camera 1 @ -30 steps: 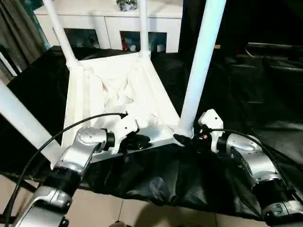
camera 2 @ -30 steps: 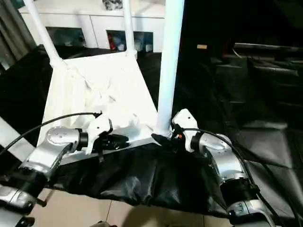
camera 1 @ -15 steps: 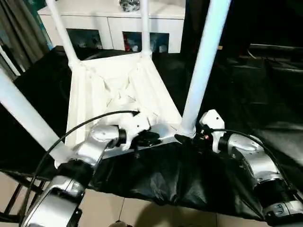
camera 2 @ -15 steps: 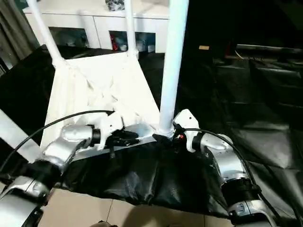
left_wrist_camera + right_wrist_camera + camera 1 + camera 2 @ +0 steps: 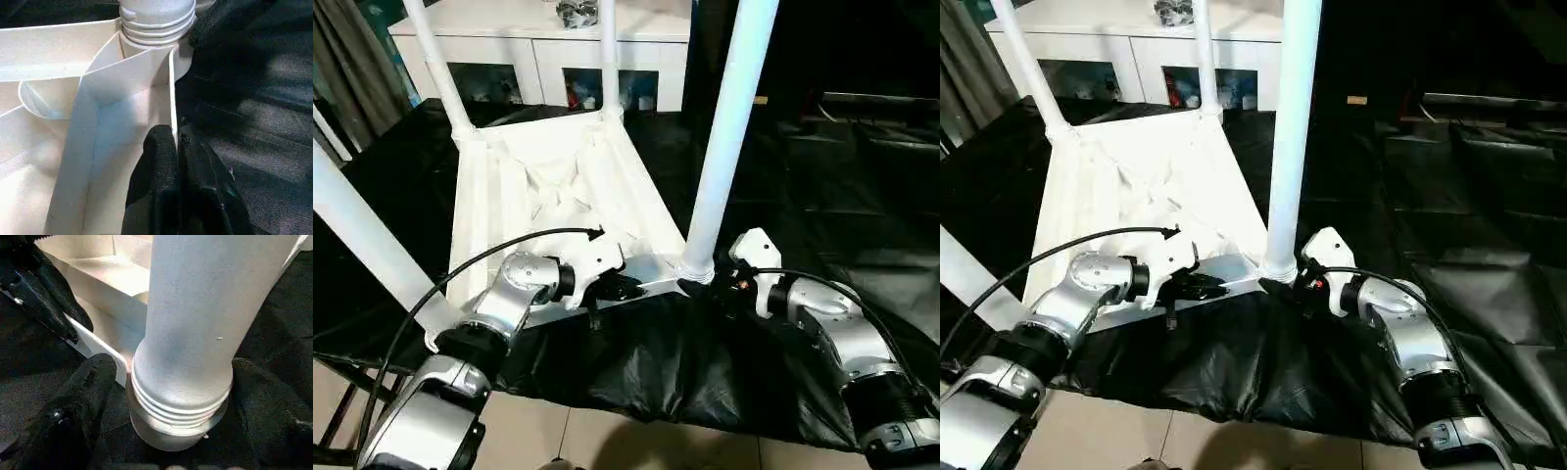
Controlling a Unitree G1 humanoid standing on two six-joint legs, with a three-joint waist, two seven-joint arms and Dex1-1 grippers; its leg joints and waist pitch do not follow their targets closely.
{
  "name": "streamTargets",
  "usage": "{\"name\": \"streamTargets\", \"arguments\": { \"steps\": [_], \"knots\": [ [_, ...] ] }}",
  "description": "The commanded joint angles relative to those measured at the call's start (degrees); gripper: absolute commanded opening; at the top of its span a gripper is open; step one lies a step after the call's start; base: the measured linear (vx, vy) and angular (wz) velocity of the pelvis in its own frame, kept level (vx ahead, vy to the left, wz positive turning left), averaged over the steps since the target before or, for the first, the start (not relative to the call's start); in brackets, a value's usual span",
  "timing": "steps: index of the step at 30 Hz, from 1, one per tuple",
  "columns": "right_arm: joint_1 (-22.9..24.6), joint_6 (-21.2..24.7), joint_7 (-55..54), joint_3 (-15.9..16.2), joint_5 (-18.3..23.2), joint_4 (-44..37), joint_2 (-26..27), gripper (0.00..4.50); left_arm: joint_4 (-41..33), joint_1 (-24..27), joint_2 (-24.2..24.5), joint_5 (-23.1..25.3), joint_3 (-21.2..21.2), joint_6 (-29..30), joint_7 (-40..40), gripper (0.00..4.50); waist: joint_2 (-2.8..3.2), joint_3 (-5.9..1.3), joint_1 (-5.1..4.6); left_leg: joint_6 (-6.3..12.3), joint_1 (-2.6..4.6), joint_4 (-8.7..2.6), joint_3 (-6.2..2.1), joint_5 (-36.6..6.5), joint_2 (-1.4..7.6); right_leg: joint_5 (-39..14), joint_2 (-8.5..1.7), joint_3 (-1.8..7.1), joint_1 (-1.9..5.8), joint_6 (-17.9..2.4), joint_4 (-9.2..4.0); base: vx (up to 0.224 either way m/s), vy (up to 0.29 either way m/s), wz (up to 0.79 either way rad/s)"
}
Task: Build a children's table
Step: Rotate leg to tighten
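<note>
The children's table lies upside down on the black drape, its ribbed white underside (image 5: 548,186) facing up and all of its legs standing in the corner sockets. My left gripper (image 5: 625,287) is shut on the thin near rim of the top (image 5: 172,88), close to the near right corner. My right gripper (image 5: 705,289) sits at the flared foot of the near right leg (image 5: 724,127), one black finger (image 5: 93,396) on each side of the leg (image 5: 190,323) but not closed on it. The other legs rise at the far left (image 5: 435,59), far right (image 5: 609,49) and near left (image 5: 362,245).
The black-draped table (image 5: 656,362) ends just in front of my arms, with tiled floor (image 5: 607,446) below. A white cabinet with glass doors (image 5: 548,39) stands behind. Dark furniture (image 5: 862,108) lies to the right and a curtain (image 5: 347,59) hangs at the left.
My left gripper slid right along the near rim toward the corner and its fingers closed on the rim. The right gripper stayed at the leg's foot.
</note>
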Motion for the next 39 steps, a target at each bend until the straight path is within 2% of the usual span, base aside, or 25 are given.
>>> {"name": "streamTargets", "arguments": {
  "steps": [1,2,5,7,9,10,12,13,16,17,18,19,21,23,30,34,36,38,39],
  "knots": [
    [0.26,1.5,3.27,1.16,1.68,-2.03,0.18,3.93,2.62,-0.36,1.12,0.93,0.05,0.7,-0.17,0.01,-0.78,-3.35,0.17,3.22,0.3,-3.86,-0.76,-13.21,2.07,-17.87,-4.58,2.56,2.72,-10.9,-5.08,0.0,0.0,0.0],
    [0.22,2.22,3.95,1.04,2.22,-2.18,0.07,4.1,2.7,-0.43,1.16,0.75,0.02,0.48,-0.57,0.0,-0.58,-3.4,0.29,3.38,0.37,-3.86,-0.79,-13.02,2.16,-17.16,-4.64,2.56,2.75,-11.2,-4.99,0.0,0.0,0.0],
    [0.21,2.85,4.67,0.99,2.67,-2.47,-0.17,4.31,2.43,-0.32,1.21,0.13,0.13,0.14,-1.82,0.0,-0.65,-3.46,0.33,3.62,0.2,-3.82,-0.75,-12.53,2.19,-16.32,-4.61,2.5,2.81,-11.36,-4.86,0.0,0.0,0.0],
    [0.23,3.65,5.97,1.13,3.2,-2.89,-0.61,4.45,1.67,0.02,1.34,-0.54,0.18,-0.24,-3.38,0.0,-0.59,-3.45,0.34,3.6,0.33,-3.83,-0.75,-12.54,2.23,-16.02,-4.59,2.48,2.74,-11.61,-4.86,0.0,0.0,0.0],
    [0.26,3.96,7.62,1.61,3.37,-3.39,-1.28,4.45,0.22,0.77,1.56,-1.51,0.13,-0.47,-5.7,0.0,-0.68,-3.54,0.49,3.73,0.29,-3.76,-0.69,-12.23,2.29,-15.24,-4.65,2.51,2.84,-11.94,-4.71,0.0,0.0,0.0],
    [0.41,3.49,10.99,2.97,3.35,-4.56,-2.61,4.45,-3.28,2.68,2.45,-3.03,-0.41,-0.54,-10.05,0.0,-0.79,-3.6,0.5,3.92,0.14,-3.81,-0.78,-11.69,2.47,-14.07,-4.73,2.52,3.0,-12.25,-4.45,0.0,0.0,0.0],
    [0.47,2.97,12.35,3.41,3.5,-4.99,-3.02,4.45,-4.48,3.38,2.87,-3.4,-0.59,-0.07,-11.21,0.0,-0.72,-3.7,0.57,4.48,0.26,-3.72,-0.65,-10.8,2.63,-11.64,-4.64,2.57,2.73,-12.96,-4.24,0.0,0.0,0.0],
    [0.37,2.61,13.6,3.74,3.72,-5.21,-3.4,4.45,-5.66,4.05,3.49,-3.67,-0.92,0.57,-12.48,0.0,-0.84,-3.77,0.59,4.67,0.13,-3.62,-0.59,-10.35,2.56,-10.77,-4.69,2.59,2.84,-13.3,-4.07,0.0,0.0,0.0],
    [0.12,2.31,13.96,3.88,3.6,-4.97,-3.54,4.45,-6.5,4.56,4.02,-3.86,-1.19,0.93,-13.42,0.0,-0.65,-3.62,0.95,4.77,0.23,-3.67,-0.52,-10.25,2.61,-11.09,-4.65,2.6,2.59,-13.49,-4.16,0.0,0.0,0.0],
    [-0.49,2.02,14.32,3.85,3.2,-4.28,-3.53,4.45,-7.42,5.15,4.58,-4.09,-1.47,1.1,-14.2,0.0,-1.03,-3.6,1.11,4.51,0.29,-3.72,-0.51,-10.56,2.63,-12.07,-4.71,2.62,2.64,-13.19,-4.19,0.0,0.0,0.0],
    [-0.65,1.95,14.4,3.85,3.14,-4.11,-3.51,4.45,-7.59,5.25,4.65,-4.11,-1.5,1.13,-14.25,0.0,-0.93,-3.54,1.19,4.36,0.25,-3.77,-0.55,-10.63,2.61,-12.67,-4.76,2.62,2.65,-13.01,-4.17,0.0,0.0,0.0],
    [-0.97,1.86,14.58,3.85,3.05,-3.74,-3.45,4.3,-7.91,5.45,4.79,-4.15,-1.55,1.19,-14.31,0.0,-0.82,-3.54,1.28,3.99,0.31,-3.8,-0.56,-10.96,2.64,-13.7,-4.84,2.65,2.61,-12.64,-4.28,0.0,0.0,0.0],
    [-1.64,1.94,15.25,3.96,3.1,-3.04,-3.38,4.12,-8.03,5.61,4.91,-3.99,-1.55,1.17,-14.34,0.0,-1.05,-3.47,1.26,3.76,0.34,-3.82,-0.53,-11.36,2.58,-14.83,-4.78,2.65,2.56,-12.22,-4.37,0.0,0.0,0.0],
    [-1.92,2.06,16.03,4.27,3.38,-2.89,-3.62,4.09,-8.59,5.95,5.1,-3.84,-1.43,1.5,-14.53,0.0,-1.12,-3.49,1.31,3.67,0.32,-3.81,-0.53,-10.95,2.56,-14.95,-4.78,2.71,2.6,-11.76,-4.38,0.0,0.0,0.0],
    [-2.63,2.63,18.65,4.8,4.01,-2.32,-3.96,3.38,-9.83,6.45,5.67,-3.75,-1.33,2.66,-15.15,0.0,-0.92,-3.69,1.47,4.48,0.18,-3.59,-0.52,-8.98,2.54,-11.21,-4.64,2.63,2.69,-12.59,-3.92,0.0,0.0,0.0],
    [-3.18,2.32,19.35,5.21,3.48,-1.35,-3.96,3.16,-9.45,6.14,5.84,-3.46,-1.4,2.51,-15.08,0.0,-0.79,-3.67,1.49,4.25,0.25,-3.57,-0.5,-9.52,2.48,-11.96,-4.64,2.58,2.69,-12.68,-4.08,0.0,0.0,0.0],
    [-3.57,2.03,19.46,5.35,3.3,-0.59,-3.77,2.84,-9.34,5.98,5.83,-3.4,-1.27,2.64,-14.84,0.0,-0.8,-3.64,1.52,4.04,0.31,-3.59,-0.49,-10.09,2.47,-12.73,-4.64,2.58,2.67,-12.53,-4.18,0.0,0.0,0.0],
    [-3.81,1.82,19.47,5.48,3.1,-0.02,-3.54,2.79,-9.0,5.76,5.73,-3.23,-1.03,2.49,-14.16,0.0,-0.62,-3.67,1.63,3.84,0.34,-3.6,-0.54,-10.2,2.5,-13.08,-4.66,2.6,2.68,-12.39,-4.15,0.0,0.0,0.0],
    [-3.77,1.83,19.37,5.57,2.99,0.15,-3.33,2.74,-8.41,5.54,5.64,-2.87,-0.84,2.07,-13.17,0.0,-0.73,-3.66,1.62,3.79,0.31,-3.61,-0.54,-10.16,2.49,-12.86,-4.62,2.58,2.68,-12.41,-4.16,0.0,0.0,0.0]
  ]
}}
